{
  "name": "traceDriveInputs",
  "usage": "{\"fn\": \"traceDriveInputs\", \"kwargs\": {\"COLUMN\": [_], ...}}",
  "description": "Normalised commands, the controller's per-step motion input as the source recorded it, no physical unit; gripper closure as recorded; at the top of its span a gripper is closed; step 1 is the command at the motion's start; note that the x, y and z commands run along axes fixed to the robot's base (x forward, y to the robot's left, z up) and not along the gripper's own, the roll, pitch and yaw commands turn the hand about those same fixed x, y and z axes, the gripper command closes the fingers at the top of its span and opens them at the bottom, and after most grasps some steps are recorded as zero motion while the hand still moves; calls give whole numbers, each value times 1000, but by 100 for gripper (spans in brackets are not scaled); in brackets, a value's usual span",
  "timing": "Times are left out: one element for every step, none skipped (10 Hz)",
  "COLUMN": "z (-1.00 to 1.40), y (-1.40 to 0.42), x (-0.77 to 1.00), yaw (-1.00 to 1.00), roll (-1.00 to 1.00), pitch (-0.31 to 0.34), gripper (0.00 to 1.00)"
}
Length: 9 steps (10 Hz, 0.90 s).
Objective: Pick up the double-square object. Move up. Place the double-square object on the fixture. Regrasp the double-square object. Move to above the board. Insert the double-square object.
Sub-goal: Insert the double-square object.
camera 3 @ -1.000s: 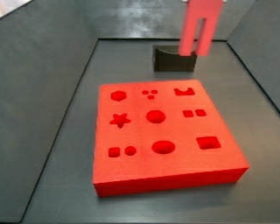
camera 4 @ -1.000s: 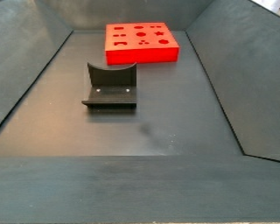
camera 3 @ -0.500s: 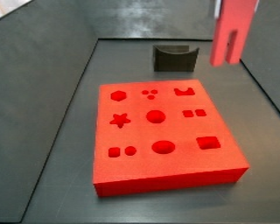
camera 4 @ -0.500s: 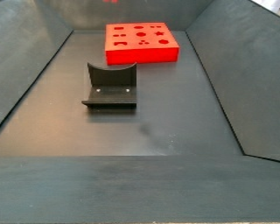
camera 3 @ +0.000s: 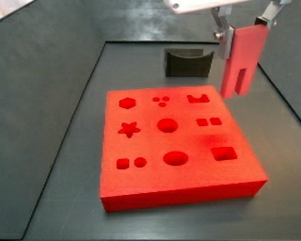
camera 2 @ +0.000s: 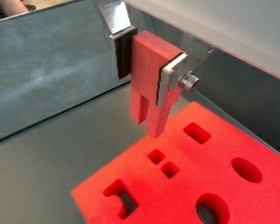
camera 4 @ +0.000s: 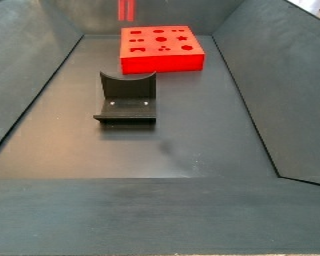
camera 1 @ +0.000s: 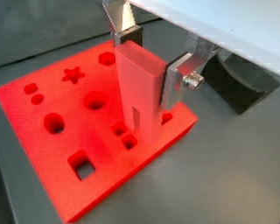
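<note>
My gripper [camera 3: 245, 21] is up at the back right, shut on the double-square object [camera 3: 241, 60], a long red-pink block hanging upright. Its lower end hovers near the far right corner of the board [camera 3: 179, 141], a thick red slab with shaped holes. Both wrist views show the object [camera 1: 140, 87] [camera 2: 150, 79] clamped between the silver fingers [camera 1: 180, 74] [camera 2: 122, 54], above the board [camera 1: 55, 149] [camera 2: 189, 179] close to its small square holes. The dark fixture [camera 3: 187, 63] stands behind the board, apart from the gripper. A side view shows the fixture [camera 4: 127, 100], the board [camera 4: 160, 48] and the object's end [camera 4: 125, 9].
Dark grey sloping walls [camera 3: 40, 66] [camera 4: 256, 90] enclose the floor on all sides. A dark shape [camera 1: 250, 83] beside the board in a wrist view looks like the fixture.
The gripper has carried the double-square object away from above the fixture toward the board's far right corner and lower; the object's end now shows in the side view where it was hidden.
</note>
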Motion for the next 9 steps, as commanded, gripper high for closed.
{"fn": "traceDriveInputs", "kwargs": {"z": [-457, -674, -514, -120, -531, -269, 0, -29, -129], "y": [0, 0, 0, 0, -69, -94, 0, -26, -66], "x": [-29, -114, -60, 0, -266, -229, 0, 6, 151], "yaw": [180, 254, 237, 0, -49, -411, 0, 0, 0], "roll": [59, 246, 241, 0, 100, 1, 0, -10, -1], "pitch": [0, 0, 36, 0, 26, 63, -10, -14, -11], "gripper": [100, 100, 100, 100, 100, 100, 100, 100, 100]}}
